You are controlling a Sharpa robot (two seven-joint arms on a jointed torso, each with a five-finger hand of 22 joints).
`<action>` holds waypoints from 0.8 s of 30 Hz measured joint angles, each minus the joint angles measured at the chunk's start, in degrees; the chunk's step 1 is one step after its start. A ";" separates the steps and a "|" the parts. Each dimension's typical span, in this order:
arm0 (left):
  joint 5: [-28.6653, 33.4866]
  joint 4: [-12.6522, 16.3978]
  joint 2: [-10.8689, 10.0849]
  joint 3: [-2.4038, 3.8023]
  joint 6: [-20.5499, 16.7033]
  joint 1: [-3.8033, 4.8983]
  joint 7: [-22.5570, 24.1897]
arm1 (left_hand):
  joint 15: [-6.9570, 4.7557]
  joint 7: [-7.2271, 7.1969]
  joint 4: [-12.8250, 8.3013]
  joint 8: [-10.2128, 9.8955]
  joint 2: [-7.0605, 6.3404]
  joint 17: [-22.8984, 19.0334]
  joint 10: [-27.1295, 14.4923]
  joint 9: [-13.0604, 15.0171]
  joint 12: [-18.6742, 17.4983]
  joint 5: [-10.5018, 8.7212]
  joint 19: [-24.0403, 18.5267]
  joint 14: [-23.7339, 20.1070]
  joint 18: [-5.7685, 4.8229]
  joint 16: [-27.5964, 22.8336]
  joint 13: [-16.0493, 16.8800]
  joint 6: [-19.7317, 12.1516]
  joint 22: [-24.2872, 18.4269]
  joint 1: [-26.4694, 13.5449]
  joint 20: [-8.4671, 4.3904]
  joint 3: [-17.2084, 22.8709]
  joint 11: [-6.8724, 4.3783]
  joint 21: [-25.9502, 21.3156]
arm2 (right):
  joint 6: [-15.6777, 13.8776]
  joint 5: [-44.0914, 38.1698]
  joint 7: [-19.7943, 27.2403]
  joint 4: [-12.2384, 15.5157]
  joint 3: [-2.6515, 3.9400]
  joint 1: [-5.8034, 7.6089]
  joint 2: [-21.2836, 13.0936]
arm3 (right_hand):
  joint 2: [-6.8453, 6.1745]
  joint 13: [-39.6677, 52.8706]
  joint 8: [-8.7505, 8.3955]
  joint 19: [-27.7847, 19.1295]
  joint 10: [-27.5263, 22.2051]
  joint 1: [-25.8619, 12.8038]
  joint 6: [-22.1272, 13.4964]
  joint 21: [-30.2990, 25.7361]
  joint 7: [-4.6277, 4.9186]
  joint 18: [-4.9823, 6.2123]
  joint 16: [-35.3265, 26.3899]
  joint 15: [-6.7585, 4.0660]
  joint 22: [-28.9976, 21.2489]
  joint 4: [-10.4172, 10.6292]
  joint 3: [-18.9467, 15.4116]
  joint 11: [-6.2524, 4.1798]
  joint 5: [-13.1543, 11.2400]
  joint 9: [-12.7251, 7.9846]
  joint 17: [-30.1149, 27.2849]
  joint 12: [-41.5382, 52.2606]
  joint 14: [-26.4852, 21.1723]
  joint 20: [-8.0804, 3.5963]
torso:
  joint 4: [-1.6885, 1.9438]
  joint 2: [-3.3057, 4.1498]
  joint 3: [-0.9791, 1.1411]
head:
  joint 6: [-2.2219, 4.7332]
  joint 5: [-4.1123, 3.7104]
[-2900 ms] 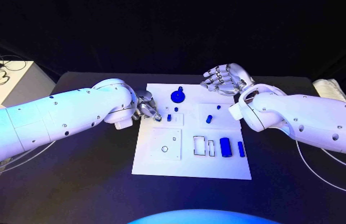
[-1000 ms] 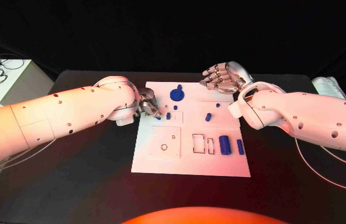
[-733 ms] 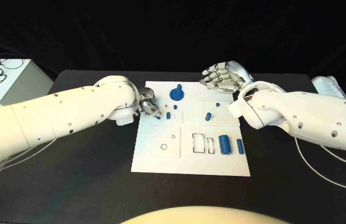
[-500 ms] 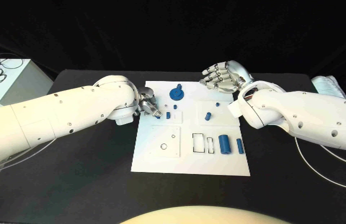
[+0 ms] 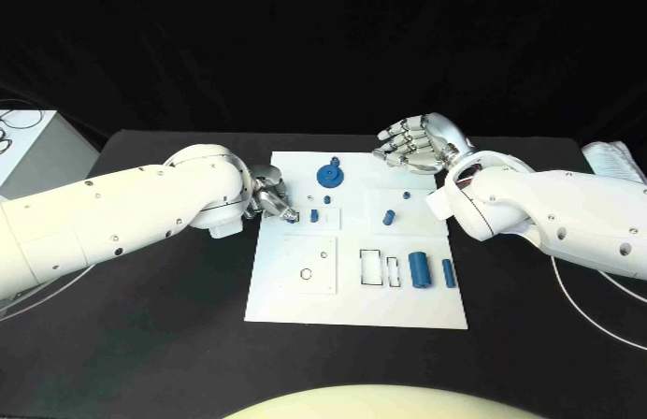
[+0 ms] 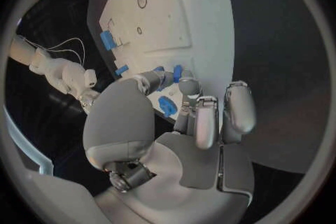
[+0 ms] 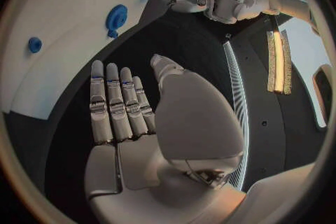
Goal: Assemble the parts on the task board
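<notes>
The white rectangular task board (image 5: pixel 356 297) lies in the middle of the black worktop (image 5: pixel 162 344), with small blue plastic parts spread over its far and right portions. At its far end a round blue disc with a knob (image 5: pixel 329 173) stands near the board's far edge; a small blue peg (image 5: pixel 314 215) sits in a square recess close to the left edge, and a short slanted blue peg (image 5: pixel 388 218) rests a little to its right. Toward the right side a larger blue cylinder (image 5: pixel 421 269) and a slimmer blue bar (image 5: pixel 448 272) lie side by side, just right of two outlined rectangular slots (image 5: pixel 371 267).

The left hand (image 5: pixel 272 197) is down at the board's left edge, fingers curled inward, its fingertips (image 6: pixel 183 86) gathered next to a small blue piece (image 6: pixel 177 73) in the left wrist view (whether the piece is actually pinched or merely touched, I cannot tell).

The right hand (image 5: pixel 422 145) is held above the worktop beyond the board's far right corner, well apart from every part. In the right wrist view its fingers (image 7: pixel 115 103) lie straight and side by side with the thumb set apart, and nothing is in it.
</notes>
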 measured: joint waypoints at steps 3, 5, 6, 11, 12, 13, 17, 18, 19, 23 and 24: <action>0.12 0.37 -0.54 0.12 -0.54 -0.10 -0.11 | 0.00 0.00 0.00 0.19 0.00 0.00 0.24 0.00 0.00 0.16 0.00 0.00 0.00 0.00 0.00 0.00 0.05 0.00 0.00 0.00 -0.08 0.23 | 0.01 0.00 0.00 0.00 0.00 0.00 -0.01 | 0.00 0.00 0.00 0.00 0.00 0.00 0.00 0.00 0.00 0.00 0.00 0.00 0.00 0.00 0.00 0.00 0.00 0.00 0.00 0.00 0.00 0.00 | 0.00 -0.01 0.01 | -0.01 -0.03; 0.18 0.61 -0.69 0.20 -0.92 -0.13 -0.13 | 0.00 0.00 0.00 0.19 0.00 0.00 0.25 0.00 0.09 0.17 0.00 0.00 0.00 0.00 0.04 0.00 0.06 0.00 0.00 0.00 -0.08 0.23 | 0.02 0.00 0.00 0.00 0.00 0.00 -0.01 | 0.00 0.00 0.00 0.00 0.00 0.00 0.00 0.00 0.00 0.00 0.00 0.00 0.00 0.00 0.00 0.00 0.00 0.00 0.00 0.00 0.00 0.00 | 0.02 -0.01 0.02 | -0.02 -0.06; 0.22 0.79 -0.75 0.24 -1.20 -0.16 -0.13 | 0.00 0.00 0.00 0.19 0.00 0.00 0.25 0.00 0.23 0.17 0.00 0.00 0.00 0.00 0.08 0.00 0.06 0.00 0.00 0.00 -0.08 0.23 | 0.03 0.01 0.00 0.00 0.00 0.00 -0.02 | 0.00 0.00 0.00 0.00 0.00 0.00 0.00 0.00 0.00 0.00 0.00 0.00 0.00 0.00 0.00 0.00 0.00 0.00 0.00 0.00 0.00 0.00 | 0.03 -0.01 0.02 | -0.02 -0.08; 0.33 1.21 -0.98 0.30 -2.37 -0.44 -0.09 | 0.00 0.00 0.00 0.19 0.00 0.00 0.25 0.00 0.23 0.17 0.00 0.00 0.00 0.00 -0.01 0.00 0.05 0.00 0.00 0.00 -0.08 0.23 | 0.05 0.02 0.00 0.00 0.00 0.00 -0.05 | 0.00 0.01 0.00 0.00 0.00 0.00 0.00 0.00 0.00 0.00 0.00 0.00 0.00 0.00 0.00 0.00 0.00 0.00 0.00 0.00 0.00 0.00 | 0.07 -0.01 0.02 | -0.10 -0.14; 0.34 1.24 -1.03 0.30 -2.63 -0.51 -0.06 | 0.00 0.00 0.00 0.19 0.00 0.00 0.25 0.00 0.23 0.17 0.00 0.00 0.00 0.00 -0.04 0.00 0.05 0.00 0.00 0.00 -0.08 0.23 | 0.06 0.02 0.00 0.00 0.00 0.00 -0.05 | 0.00 0.01 0.00 0.00 0.00 0.00 0.00 0.00 0.00 0.00 0.00 0.00 0.00 0.00 0.00 0.00 0.00 0.00 0.00 0.00 0.00 0.00 | 0.07 -0.01 0.02 | -0.12 -0.14; 0.35 1.26 -1.04 0.30 -2.82 -0.56 -0.04 | 0.00 0.00 0.00 0.19 0.00 0.00 0.25 0.00 0.23 0.17 -0.01 0.00 0.00 0.00 -0.04 0.00 0.05 0.00 0.00 0.00 -0.08 0.23 | 0.06 0.02 0.00 0.00 0.00 0.00 -0.05 | 0.00 0.01 0.00 0.00 0.00 0.00 0.00 0.00 0.00 0.00 0.00 0.00 0.00 0.00 0.00 0.00 0.00 0.00 0.00 0.00 0.00 0.00 | 0.07 -0.01 0.03 | -0.13 -0.14; 0.37 1.30 -1.02 0.33 -3.48 -0.70 0.04 | 0.00 0.00 0.00 0.19 0.01 0.00 0.24 0.00 0.23 0.16 -0.01 0.00 0.00 0.00 -0.16 0.00 0.05 0.00 0.00 0.00 -0.07 0.22 | 0.08 0.03 0.00 -0.03 0.00 0.00 -0.04 | 0.00 0.01 0.00 0.00 0.00 0.00 0.00 0.00 0.00 0.00 0.00 0.00 -0.12 0.00 0.00 0.00 0.00 0.00 -0.08 0.00 0.00 0.00 | 0.07 -0.01 0.04 | -0.19 -0.05; 0.37 1.29 -0.99 0.33 -3.59 -0.75 0.06 | 0.00 0.00 0.00 0.19 0.00 0.00 0.24 0.00 0.23 0.16 -0.01 0.00 0.00 0.00 -0.17 0.00 0.05 0.00 0.00 0.00 -0.07 0.23 | 0.08 0.03 0.00 -0.03 0.00 0.00 -0.03 | 0.00 0.01 0.00 0.00 0.00 0.00 0.00 0.00 0.00 0.00 0.00 0.00 -0.12 0.00 0.00 0.00 0.00 0.01 -0.08 0.00 0.00 0.00 | 0.07 0.00 0.05 | -0.20 -0.04; 0.37 1.25 -0.90 0.33 -3.73 -0.82 0.09 | 0.00 0.00 0.00 0.19 0.01 0.00 0.24 0.00 0.22 0.16 -0.01 0.00 0.00 0.00 -0.17 0.00 0.05 0.01 0.00 0.00 -0.07 0.23 | 0.09 0.04 0.00 -0.03 0.00 -0.01 -0.03 | 0.00 0.01 0.00 0.00 0.00 0.00 0.00 0.00 0.00 0.00 0.00 0.00 -0.12 0.00 0.00 0.00 0.00 0.01 -0.08 0.00 0.00 0.00 | 0.07 0.00 0.05 | -0.20 -0.04; 0.28 1.07 -0.54 0.33 -4.09 -1.04 0.22 | 0.00 0.00 0.00 0.19 0.01 0.00 0.24 0.01 0.22 0.16 -0.01 0.00 0.00 0.00 -0.23 0.00 0.04 0.01 0.00 0.00 -0.07 0.22 | 0.11 0.04 0.01 -0.04 0.00 -0.02 -0.03 | 0.00 -0.04 0.00 0.00 0.00 0.00 0.00 0.00 0.00 0.00 0.00 0.00 -0.12 0.00 0.00 0.00 0.00 0.01 -0.08 0.00 0.00 0.00 | 0.03 0.01 0.04 | -0.21 -0.04; 0.23 1.02 -0.45 0.33 -4.17 -1.06 0.27 | 0.00 0.00 0.00 0.19 0.02 0.00 0.25 0.01 0.22 0.16 -0.01 0.00 0.00 0.00 -0.23 0.00 0.04 0.02 0.00 0.00 -0.06 0.22 | 0.11 0.04 0.01 -0.04 0.00 -0.02 -0.03 | 0.00 -0.04 0.00 0.00 0.00 0.00 0.00 0.00 0.00 0.00 0.00 0.00 -0.12 0.00 0.00 0.00 0.00 0.01 -0.08 0.00 0.00 0.00 | 0.03 0.02 0.04 | -0.23 -0.05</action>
